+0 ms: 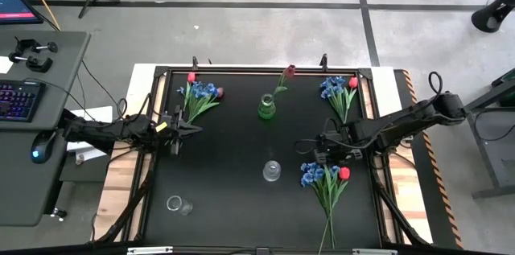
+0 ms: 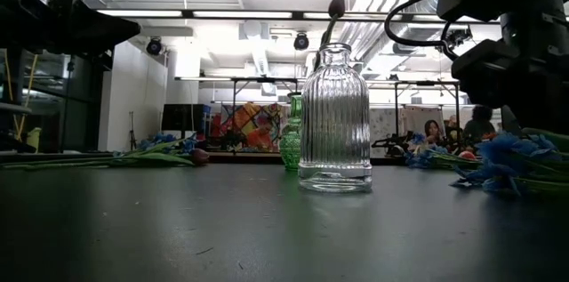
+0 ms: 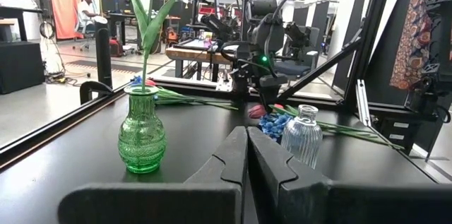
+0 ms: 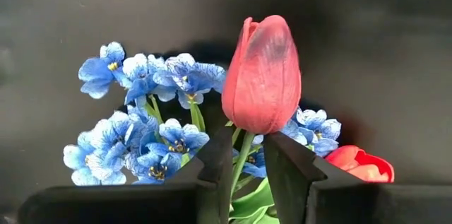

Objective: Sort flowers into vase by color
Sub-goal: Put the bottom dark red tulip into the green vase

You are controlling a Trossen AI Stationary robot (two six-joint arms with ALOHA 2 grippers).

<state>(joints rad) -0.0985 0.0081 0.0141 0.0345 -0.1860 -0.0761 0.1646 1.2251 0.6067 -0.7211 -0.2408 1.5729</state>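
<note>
A maroon tulip (image 1: 289, 71) stands tilted in the green vase (image 1: 266, 108) at the far middle of the table. Far left lies a bunch of blue blossoms (image 1: 199, 92) with a red tulip (image 1: 191, 77) beside it, flat on the table. Far right, another blue cluster (image 1: 332, 87) with a red tulip (image 1: 352, 83). Near right, blue blossoms (image 1: 316, 174) and a red tulip (image 1: 344, 173) lie flat, while a pink-red tulip (image 4: 263, 74) (stem between the right gripper's jaws) lies flat on them. The clear ribbed vases (image 1: 272, 171) (image 1: 179, 204) are empty.
</note>
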